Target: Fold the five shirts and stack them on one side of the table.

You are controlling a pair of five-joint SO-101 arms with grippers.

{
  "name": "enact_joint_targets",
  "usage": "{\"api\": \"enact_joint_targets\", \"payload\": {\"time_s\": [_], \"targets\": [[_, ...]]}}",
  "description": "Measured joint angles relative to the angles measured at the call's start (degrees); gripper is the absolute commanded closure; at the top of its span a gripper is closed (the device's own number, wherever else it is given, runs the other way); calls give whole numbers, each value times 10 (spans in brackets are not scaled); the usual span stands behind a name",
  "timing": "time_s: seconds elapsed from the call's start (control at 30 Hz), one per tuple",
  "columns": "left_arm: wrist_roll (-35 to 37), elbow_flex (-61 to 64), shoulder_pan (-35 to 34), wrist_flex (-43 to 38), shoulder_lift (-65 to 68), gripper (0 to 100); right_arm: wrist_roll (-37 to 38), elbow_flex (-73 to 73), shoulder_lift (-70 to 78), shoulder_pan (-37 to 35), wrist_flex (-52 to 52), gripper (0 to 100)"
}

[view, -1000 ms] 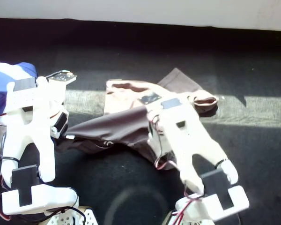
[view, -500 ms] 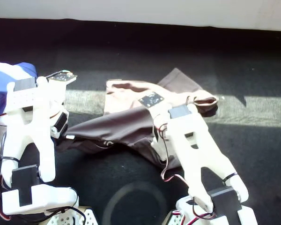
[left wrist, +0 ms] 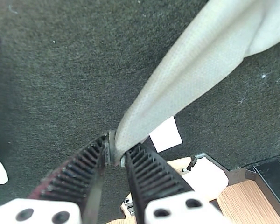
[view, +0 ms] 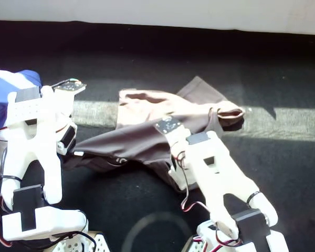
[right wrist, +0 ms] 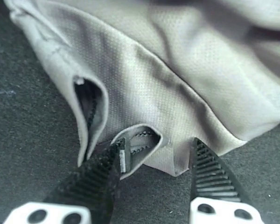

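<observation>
From my remote station I see the left claw (left wrist: 115, 156) shut tight on a gathered fold of the brown, fine-knit fabric shirt (view: 142, 139), with the cloth pinched between its two ribbed black fingers (left wrist: 149, 175) and running away from them as a taut band. The right claw (right wrist: 156, 154) stands apart, with a wide gap between its ribbed fingers. It is set low over the shirt's hemmed edge, where one fingertip (right wrist: 113, 156) touches a small curled loop of hem and the other sits just beside the edge, over the dark felt-like table top (view: 262, 173). It grips nothing. In the high view the shirt lies partly spread near the middle of the table, crumpled at the far end under a strip of sunlight. One corner is drawn out toward the white left arm (view: 37, 136), and the white right arm (view: 215, 173) reaches over its near edge. A blue and white cloth (view: 5, 92) lies bunched at the table's left side, behind the left arm. A small white rectangular patch (left wrist: 165, 135) lies on the table top just beside the clamped fold, and I can read no print on it. A pale mark on the shirt (view: 118, 160) is too small for me to read.
</observation>
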Motion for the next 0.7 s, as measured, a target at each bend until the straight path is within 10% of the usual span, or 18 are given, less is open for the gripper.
{"api": "enact_joint_targets", "payload": {"time_s": [0.47, 0.7], "targets": [[0, 0, 0, 0, 0, 991, 0, 2, -4, -35, -11, 991], [0, 0, 0, -2, 0, 991, 0, -41, -10, 73, 4, 993]]}}
